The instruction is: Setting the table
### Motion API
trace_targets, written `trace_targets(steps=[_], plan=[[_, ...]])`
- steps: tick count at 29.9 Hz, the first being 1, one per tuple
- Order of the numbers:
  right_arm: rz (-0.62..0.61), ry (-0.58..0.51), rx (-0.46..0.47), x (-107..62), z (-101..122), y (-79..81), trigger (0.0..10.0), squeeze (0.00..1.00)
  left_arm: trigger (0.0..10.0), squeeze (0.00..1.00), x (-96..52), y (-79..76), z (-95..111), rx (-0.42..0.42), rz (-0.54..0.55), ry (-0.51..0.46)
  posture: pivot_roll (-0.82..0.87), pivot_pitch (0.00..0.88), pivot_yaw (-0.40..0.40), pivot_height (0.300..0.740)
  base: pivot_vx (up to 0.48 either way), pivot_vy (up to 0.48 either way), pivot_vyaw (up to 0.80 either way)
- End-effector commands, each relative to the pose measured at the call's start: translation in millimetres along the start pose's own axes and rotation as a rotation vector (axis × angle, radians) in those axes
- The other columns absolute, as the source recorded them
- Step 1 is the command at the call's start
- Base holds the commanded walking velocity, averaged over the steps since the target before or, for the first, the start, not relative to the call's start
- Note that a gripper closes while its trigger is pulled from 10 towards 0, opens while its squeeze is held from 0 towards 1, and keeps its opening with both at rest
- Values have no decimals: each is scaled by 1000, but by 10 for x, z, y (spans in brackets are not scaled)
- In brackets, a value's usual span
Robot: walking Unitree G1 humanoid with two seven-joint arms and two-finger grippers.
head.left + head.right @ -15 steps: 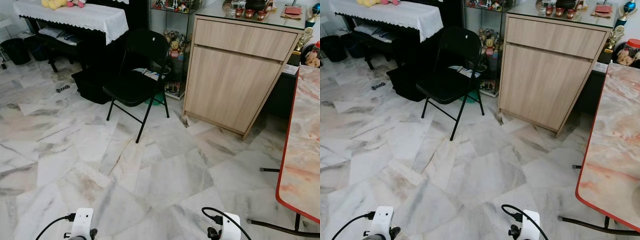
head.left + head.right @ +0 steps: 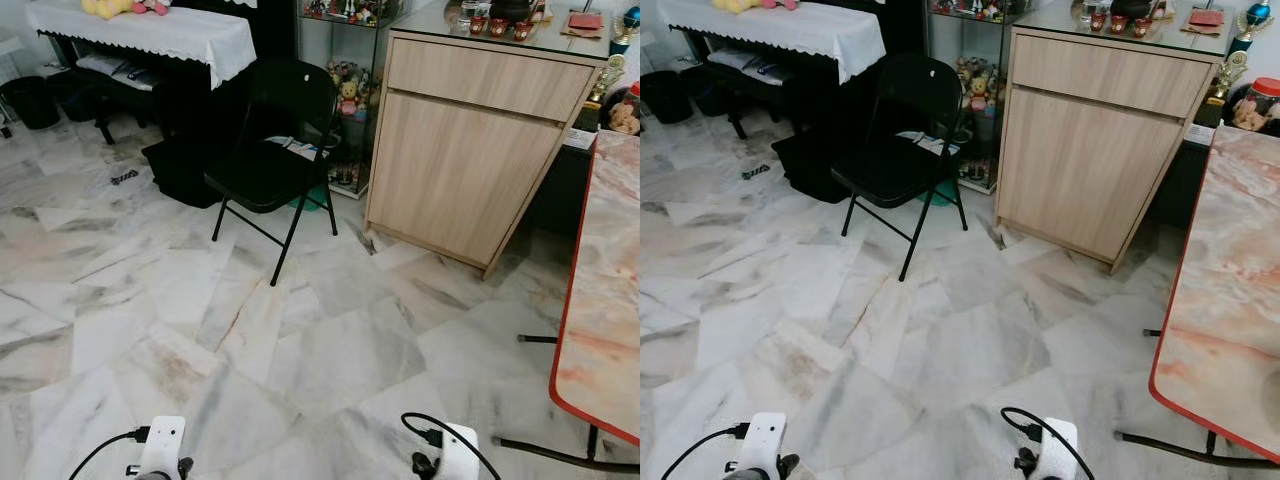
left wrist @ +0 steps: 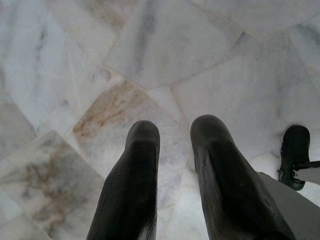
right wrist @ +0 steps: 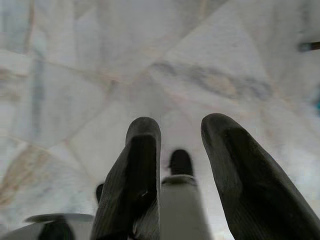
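A marble-tiled floor [image 2: 330,350] stretches ahead of the robot, with a black folding chair [image 2: 272,160] standing near the middle of the room and a light wooden cabinet [image 2: 470,140] just to its right. The red-edged marble tabletop [image 2: 1220,330] runs along the robot's right side, its visible surface bare, with a trophy [image 2: 1230,70] and a jar [image 2: 1255,105] standing beyond its far end. To the far left, a dark bench draped in a white cloth [image 2: 150,30] carries soft toys [image 2: 125,7], and a glass shelf of figurines [image 2: 345,95] stands behind the chair. Both arms hang low over the floor: the left gripper [image 3: 172,135] points down at the tiles with its two black fingers [image 3: 132,185] spread and holding nothing, and the right gripper [image 4: 180,135] hangs likewise, fingers [image 4: 240,175] apart and empty above the tiles.
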State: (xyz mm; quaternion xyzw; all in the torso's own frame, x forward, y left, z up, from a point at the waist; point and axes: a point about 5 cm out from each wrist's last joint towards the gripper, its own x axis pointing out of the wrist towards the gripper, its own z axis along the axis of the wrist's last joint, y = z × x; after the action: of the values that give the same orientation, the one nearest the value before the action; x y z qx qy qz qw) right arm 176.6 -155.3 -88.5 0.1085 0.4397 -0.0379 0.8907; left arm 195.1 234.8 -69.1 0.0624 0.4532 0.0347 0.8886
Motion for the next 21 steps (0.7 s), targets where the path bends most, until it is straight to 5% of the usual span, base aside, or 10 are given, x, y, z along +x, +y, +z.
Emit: trace_targets(steps=[1,14,21], plan=[[1,1,2,0,4,-6,10000,0,10000,0,-2,12,-24,24,-5,20,156,0,-8,740,0,0,-750],[8,13,3,-6,-36,11,10000,0,10000,0,2,22,17,27,-8,8,159,0,0,740,0,0,-757],[15,16,1,-6,-47,33,10000,0,10000,0,6,5,29,98,-17,13,160,0,0,740,0,0,-756]])
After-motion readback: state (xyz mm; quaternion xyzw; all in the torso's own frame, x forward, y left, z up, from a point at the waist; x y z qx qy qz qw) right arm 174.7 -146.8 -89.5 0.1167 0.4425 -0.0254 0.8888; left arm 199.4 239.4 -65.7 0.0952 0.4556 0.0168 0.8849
